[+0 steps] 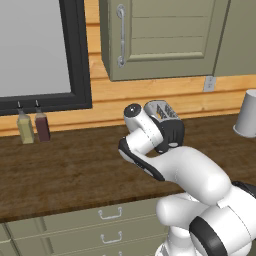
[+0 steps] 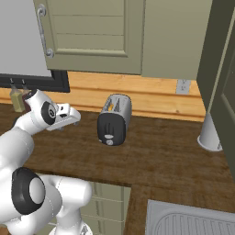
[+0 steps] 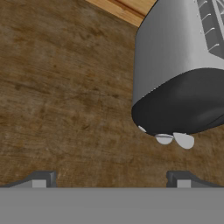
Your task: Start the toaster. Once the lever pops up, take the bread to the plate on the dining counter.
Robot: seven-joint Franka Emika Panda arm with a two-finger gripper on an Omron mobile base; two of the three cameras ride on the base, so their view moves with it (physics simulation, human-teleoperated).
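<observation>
The toaster [image 2: 113, 120] stands on the wood-topped counter [image 2: 160, 158] by the back wall, black-sided with a silver slotted top, also seen behind my arm [image 1: 162, 111]. My gripper [image 2: 73, 119] hovers just left of it, above the counter, not touching. In the hand view the toaster [image 3: 179, 65] sits at the upper right with pale knobs [image 3: 174, 139] on its dark end. My gripper [image 3: 111, 180] is open, nothing between its fingertips [image 3: 41, 179]. What looks like bread can be made out in one of the slots. The plate and the dining counter are out of view.
Two bottles [image 1: 32, 126] stand under the black-framed window [image 1: 75, 55] at the left. A white cylinder [image 2: 210, 134] stands right of the toaster. Green-grey wall cabinets [image 2: 92, 32] hang above, a wall outlet [image 2: 182, 86] is behind, and a sink [image 2: 193, 220] lies at the near right.
</observation>
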